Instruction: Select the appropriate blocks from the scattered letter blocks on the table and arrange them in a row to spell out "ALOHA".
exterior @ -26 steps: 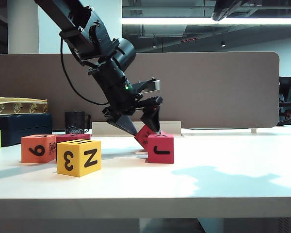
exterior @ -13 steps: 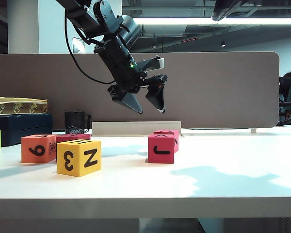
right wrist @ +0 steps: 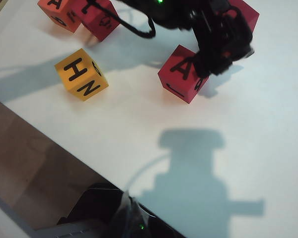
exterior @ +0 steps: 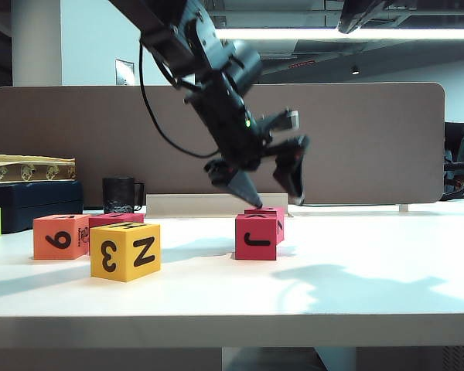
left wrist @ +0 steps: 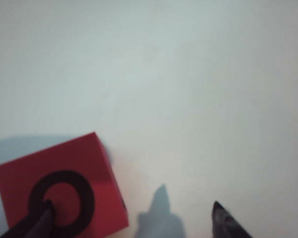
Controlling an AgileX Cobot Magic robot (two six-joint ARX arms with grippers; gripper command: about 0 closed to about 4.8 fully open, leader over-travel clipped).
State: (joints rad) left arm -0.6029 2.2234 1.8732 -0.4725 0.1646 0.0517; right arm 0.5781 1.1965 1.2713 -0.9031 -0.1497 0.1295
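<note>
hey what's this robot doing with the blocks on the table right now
The left gripper hangs open just above two red blocks near the middle of the white table, holding nothing. The nearer one is the red A block; behind it sits the red O block, which the left wrist view shows under one fingertip. The yellow block and orange block sit apart to the left, beside another red block. No row is formed yet. The right gripper is just in view at the top of the exterior view.

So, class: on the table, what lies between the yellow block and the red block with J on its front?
Nothing: in the exterior view the stretch of white table between the yellow block and the red J block is bare. The right wrist view agrees.
</note>
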